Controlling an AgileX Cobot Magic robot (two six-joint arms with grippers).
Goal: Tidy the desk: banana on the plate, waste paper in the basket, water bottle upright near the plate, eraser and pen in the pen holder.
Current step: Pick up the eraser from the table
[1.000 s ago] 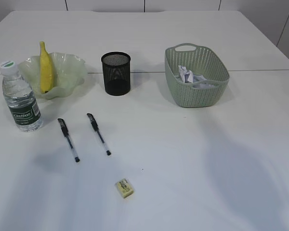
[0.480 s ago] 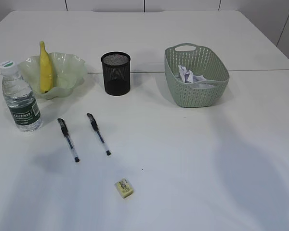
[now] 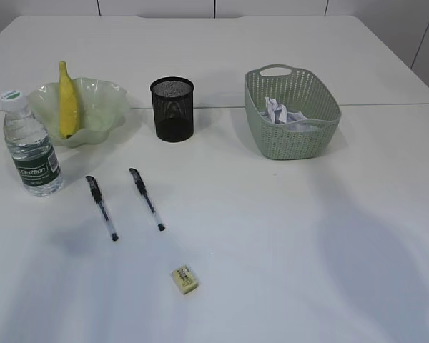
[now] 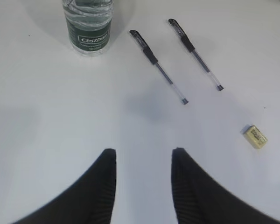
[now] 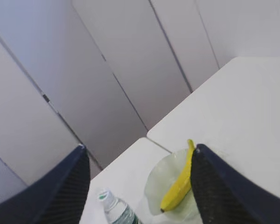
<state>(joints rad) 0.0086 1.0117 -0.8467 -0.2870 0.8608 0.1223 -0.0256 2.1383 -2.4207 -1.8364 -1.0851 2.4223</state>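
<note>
The banana (image 3: 68, 107) lies on the pale green plate (image 3: 107, 96) at the back left. The water bottle (image 3: 31, 146) stands upright in front of the plate. The black mesh pen holder (image 3: 173, 108) stands at the back middle. Two pens (image 3: 101, 207) (image 3: 146, 199) and a yellow eraser (image 3: 185, 279) lie on the table. Crumpled paper (image 3: 282, 114) sits in the green basket (image 3: 292, 139). Neither gripper shows in the exterior view. My left gripper (image 4: 143, 151) is open and empty above bare table, short of the pens (image 4: 158, 67) (image 4: 196, 53), the eraser (image 4: 255, 136) and the bottle (image 4: 88, 25). My right gripper (image 5: 139, 148) is open, raised, facing the banana (image 5: 179, 184) and bottle (image 5: 114, 207).
The white table (image 3: 286, 236) is made of two tops with a seam behind the basket. White wall panels (image 5: 112, 70) stand beyond the table's far edge.
None of the objects has moved. Only the soft shadows on the table in the front have shifted a little.
</note>
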